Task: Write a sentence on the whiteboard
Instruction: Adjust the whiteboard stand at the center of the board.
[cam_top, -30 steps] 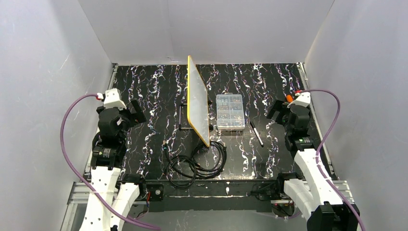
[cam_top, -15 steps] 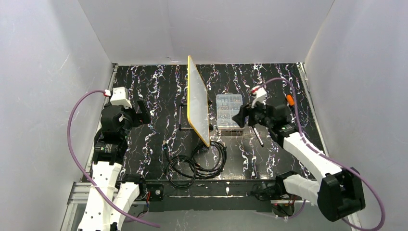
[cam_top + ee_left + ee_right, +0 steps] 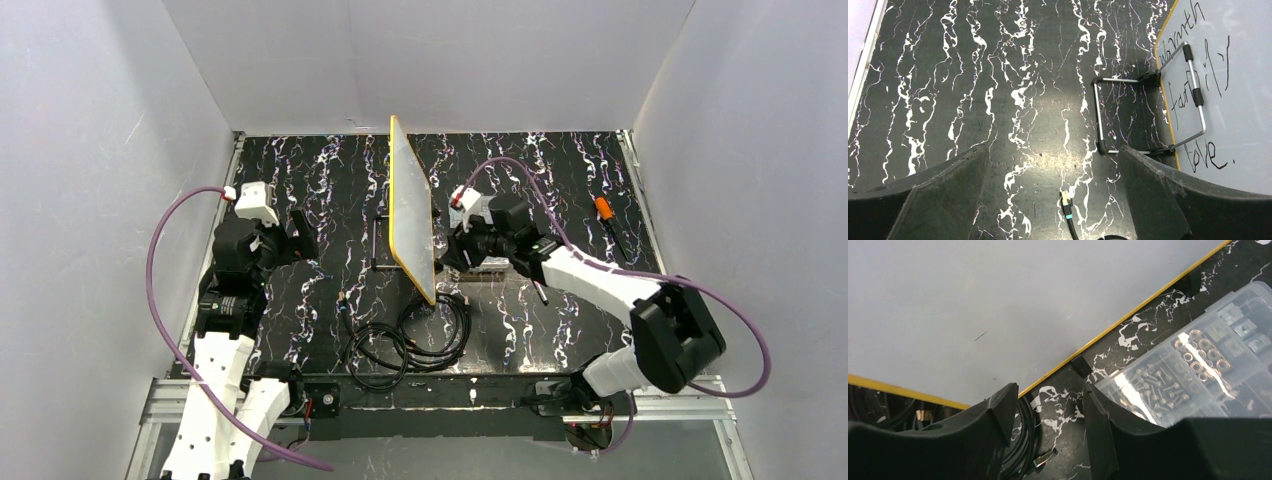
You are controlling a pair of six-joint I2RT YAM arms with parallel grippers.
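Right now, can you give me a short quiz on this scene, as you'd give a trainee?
1. True or false: the whiteboard lies flat.
2. What is the right end effector closest to? A. the whiteboard's lower edge B. a coffee mug C. a keyboard
3. Fill in: seen from the left wrist, the handwriting on the whiteboard ends with the word ___.

Key
1. False: it stands on edge, propped on a wire stand.
2. A
3. love
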